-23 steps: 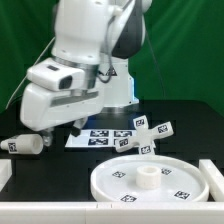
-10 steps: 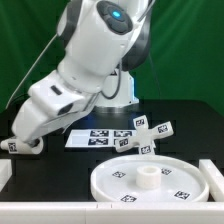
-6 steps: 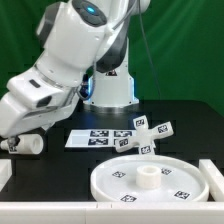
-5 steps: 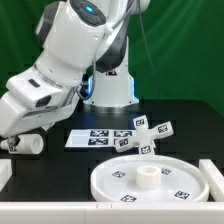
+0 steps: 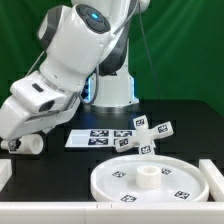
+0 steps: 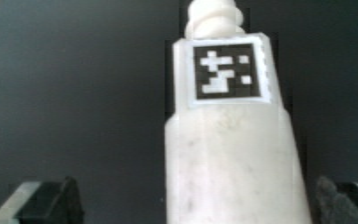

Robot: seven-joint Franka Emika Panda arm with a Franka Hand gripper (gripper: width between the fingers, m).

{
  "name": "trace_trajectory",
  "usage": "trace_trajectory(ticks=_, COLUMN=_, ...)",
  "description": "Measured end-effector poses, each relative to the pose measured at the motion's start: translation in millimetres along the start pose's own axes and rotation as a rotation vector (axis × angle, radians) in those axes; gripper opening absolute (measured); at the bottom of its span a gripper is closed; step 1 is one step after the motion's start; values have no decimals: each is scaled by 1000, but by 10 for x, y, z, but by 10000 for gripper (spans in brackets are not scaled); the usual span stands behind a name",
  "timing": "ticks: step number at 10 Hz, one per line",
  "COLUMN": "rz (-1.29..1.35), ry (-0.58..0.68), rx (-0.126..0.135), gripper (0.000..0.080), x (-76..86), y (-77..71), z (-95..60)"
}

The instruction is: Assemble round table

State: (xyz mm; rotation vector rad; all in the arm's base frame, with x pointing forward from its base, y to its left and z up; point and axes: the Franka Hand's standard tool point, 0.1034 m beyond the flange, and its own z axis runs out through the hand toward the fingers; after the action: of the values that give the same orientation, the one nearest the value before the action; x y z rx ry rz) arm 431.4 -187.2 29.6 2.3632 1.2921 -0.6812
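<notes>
I see the short thick white plastic cylindrical leg [image 5: 30,143] lying on its side at the exterior view's lower left, directly under the gripper [image 6: 195,200]. Its long axis crosses the line between the spread fingers [image 6: 43,200], which straddle it without touching.

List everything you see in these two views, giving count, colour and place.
disc: one, white, tagged, flat on the table, near the exterior camera.
base: one, white, cross-shaped, tagged, behind the disc.
leg: one, white, tagged, lying at the exterior view's far left.
marker board: one, white, flat mid-table.
blocks: two, white, flanking the disc at the frame edges.
table: one, black.
backdrop: one, green.
arm: one, white, bent toward the leg.
gripper: one, dark fingers, open, straddling the leg.
</notes>
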Motion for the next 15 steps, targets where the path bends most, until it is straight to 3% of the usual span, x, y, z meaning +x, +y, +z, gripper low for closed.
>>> trace_trajectory(ticks=2, rz=-8, ry=-124, rx=8, gripper=649, x=103, y=13, z=-17)
trace_trajectory(ticks=5, rz=-4, ry=-287, rx=32, gripper=649, x=115, y=-64, z=76)
trace_trajectory(ticks=10, rz=5, ry=-306, rx=35, gripper=621, x=106, y=-136, z=155)
trace_trajectory(ticks=11, rz=5, ry=-306, rx=35, gripper=487, x=105, y=-136, z=155)
trace_trajectory(ticks=12, rz=5, ry=-306, rx=35, gripper=404, x=105, y=-136, z=155)
trace_trajectory(ticks=14, rz=4, ry=-304, rx=35, gripper=404, x=137, y=-146, z=116)
trace_trajectory(ticks=15, rz=-7, ry=-287, rx=25, gripper=404, x=268, y=-183, z=-82)
